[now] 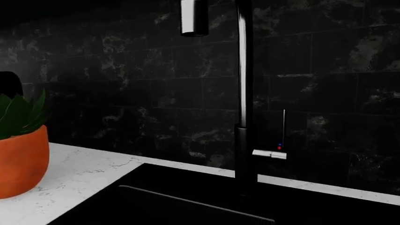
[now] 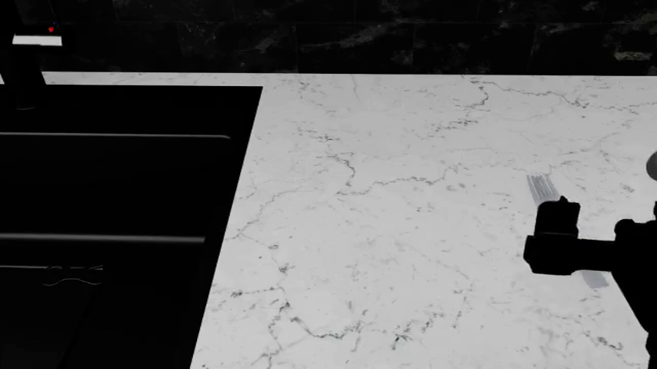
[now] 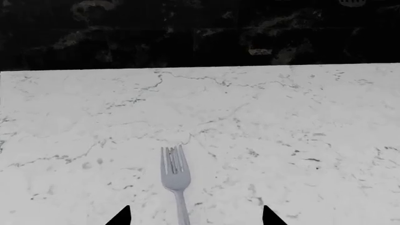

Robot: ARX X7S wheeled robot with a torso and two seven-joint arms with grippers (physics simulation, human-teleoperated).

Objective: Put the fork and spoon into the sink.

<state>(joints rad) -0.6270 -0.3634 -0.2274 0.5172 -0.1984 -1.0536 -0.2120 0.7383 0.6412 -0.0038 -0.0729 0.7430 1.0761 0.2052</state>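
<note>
Here the slim silvery-grey metal fork (image 3: pixel 176 180) lies flat on the white marble counter (image 3: pixel 281 122), between the spread fingertips of the right gripper (image 3: pixel 195 216), untouched.

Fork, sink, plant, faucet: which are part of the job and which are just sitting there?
Job:
- fork, flat on the counter, between the open right end effector fingertips
- sink, at the counter's left end
- spoon: not seen in any view

Bystanders:
- plant in an orange pot, beside the sink
- faucet, behind the basin
- black tiled wall
</note>
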